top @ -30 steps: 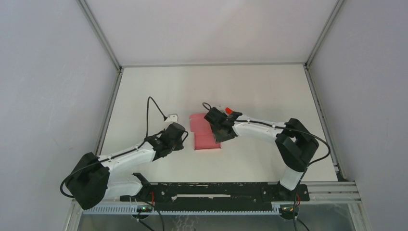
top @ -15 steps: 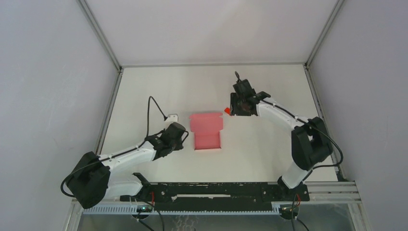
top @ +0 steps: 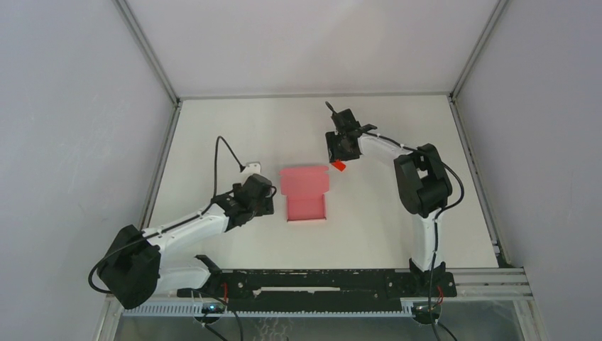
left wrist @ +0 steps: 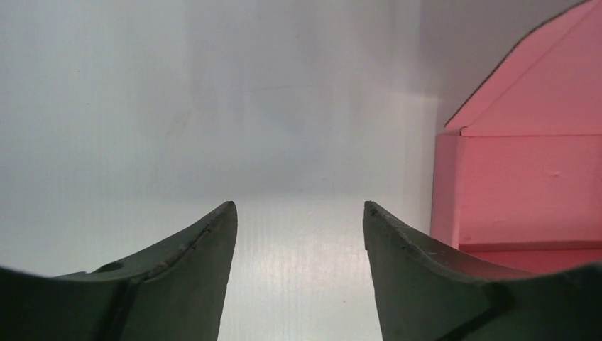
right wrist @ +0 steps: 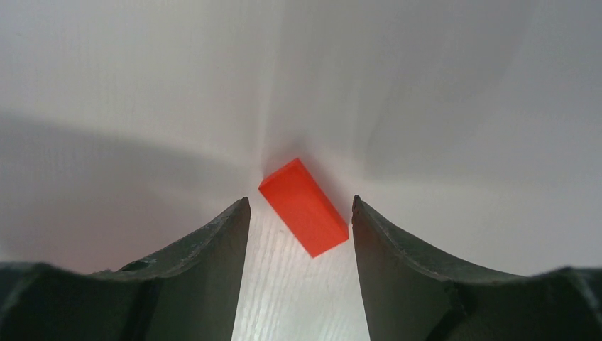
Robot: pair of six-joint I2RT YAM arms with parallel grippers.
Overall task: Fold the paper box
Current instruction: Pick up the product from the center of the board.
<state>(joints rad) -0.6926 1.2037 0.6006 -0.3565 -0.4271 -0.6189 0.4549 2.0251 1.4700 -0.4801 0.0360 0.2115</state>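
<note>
The pink paper box (top: 305, 192) lies partly folded in the middle of the white table, with a raised panel and an angled flap (left wrist: 525, 142) showing in the left wrist view. My left gripper (top: 272, 202) sits low just left of the box, open (left wrist: 298, 213), with only bare table between its fingers. Behind and to the right of the box, my right gripper (top: 338, 156) stands open over the small red block (top: 338, 165). In the right wrist view the block (right wrist: 304, 206) lies askew on the table between the open fingertips of the right gripper (right wrist: 299, 201).
Grey walls and metal frame rails (top: 163, 142) close in the table on the left, back and right. A black cable with a white plug (top: 253, 170) loops above the left wrist. The arm bases stand along the near rail (top: 312, 280).
My right arm has moved back away from the box to the red block, its jaws widening. The left jaws have opened wider. The box stays put.
</note>
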